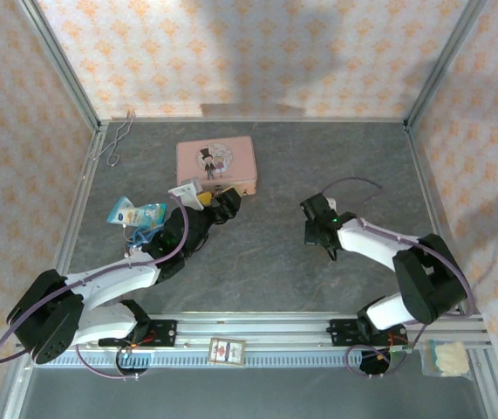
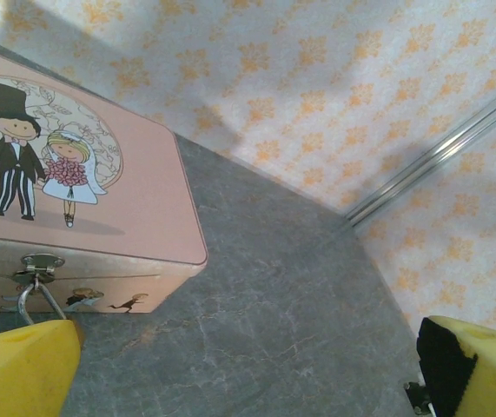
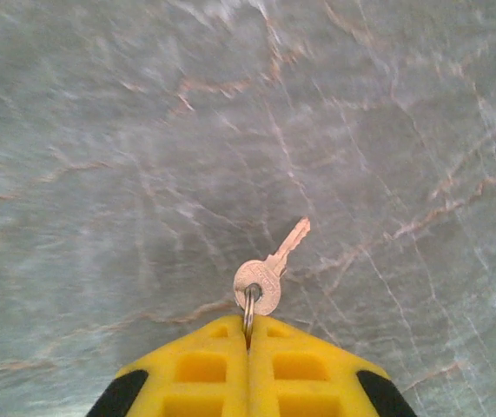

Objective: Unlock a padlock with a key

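Top external, tin: a pink tin (image 1: 215, 164) with a bride-and-groom picture lies at the far left-middle of the grey table (image 1: 275, 262).
Top external, left gripper: the left gripper (image 1: 224, 201) sits at the tin's near edge, close to its right corner.
Top external, right gripper: the right gripper (image 1: 317, 223) is low over bare table, to the right of the tin and well apart from it.
Top external, other things: a blue packet (image 1: 137, 212) lies beside the left arm, and a bent wire (image 1: 116, 140) lies in the far-left corner.
Left wrist, left gripper: the left gripper (image 2: 248, 382) is spread wide and released, grasping nothing. One yellow finger (image 2: 17, 369) is in the lower-left corner and the other in the lower-right.
Left wrist, padlock: the padlock (image 2: 32, 300) hangs from the latch on the tin's front wall. Its thin silvery shackle is in sight, and its body is hidden behind the lower-left finger. Whether that finger touches it cannot be told.
Right wrist, right gripper: the right gripper (image 3: 248, 334) is clenched, its yellow fingers pressed together on a small ring (image 3: 249, 306) threaded through the key's head.
Right wrist, key: the key (image 3: 269, 269) sticks out just past the fingertips, with its blade pointing up and to the right over bare table. Whether it rests on the surface cannot be told.
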{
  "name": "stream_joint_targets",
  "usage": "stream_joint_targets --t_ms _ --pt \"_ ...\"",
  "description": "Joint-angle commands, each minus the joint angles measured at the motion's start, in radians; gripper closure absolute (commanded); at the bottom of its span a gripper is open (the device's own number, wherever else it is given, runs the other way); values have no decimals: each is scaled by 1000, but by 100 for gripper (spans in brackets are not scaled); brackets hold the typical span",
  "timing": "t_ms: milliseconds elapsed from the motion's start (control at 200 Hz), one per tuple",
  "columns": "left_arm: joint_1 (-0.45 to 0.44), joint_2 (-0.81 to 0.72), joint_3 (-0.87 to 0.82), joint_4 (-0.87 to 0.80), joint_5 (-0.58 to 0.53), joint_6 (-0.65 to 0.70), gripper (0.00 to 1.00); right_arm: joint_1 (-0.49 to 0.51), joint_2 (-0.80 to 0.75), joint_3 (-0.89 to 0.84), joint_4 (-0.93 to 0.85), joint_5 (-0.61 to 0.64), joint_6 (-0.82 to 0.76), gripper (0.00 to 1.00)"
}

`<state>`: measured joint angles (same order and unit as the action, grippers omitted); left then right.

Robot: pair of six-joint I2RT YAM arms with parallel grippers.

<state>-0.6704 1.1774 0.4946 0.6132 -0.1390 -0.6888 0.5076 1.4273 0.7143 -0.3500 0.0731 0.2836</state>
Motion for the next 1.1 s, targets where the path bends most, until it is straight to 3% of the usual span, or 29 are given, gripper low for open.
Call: stream_joint_targets --t_ms 0,155,420,781,1096 --pt "-3 -13 -8 46 19 -48 2 0 -62 58 64 -90 -102 100" --pt "-4 16 -22 126 97 -181 3 0 -114 71 157 -363 -219 100" --pt "-11 103 -29 219 141 -429 4 3 -170 13 372 -644 -306 100" --pt "-77 338 10 484 188 -824 6 50 -126 56 451 -711 -288 100" --pt "-81 435 34 586 233 -1000 7 70 -107 47 533 -725 -267 100"
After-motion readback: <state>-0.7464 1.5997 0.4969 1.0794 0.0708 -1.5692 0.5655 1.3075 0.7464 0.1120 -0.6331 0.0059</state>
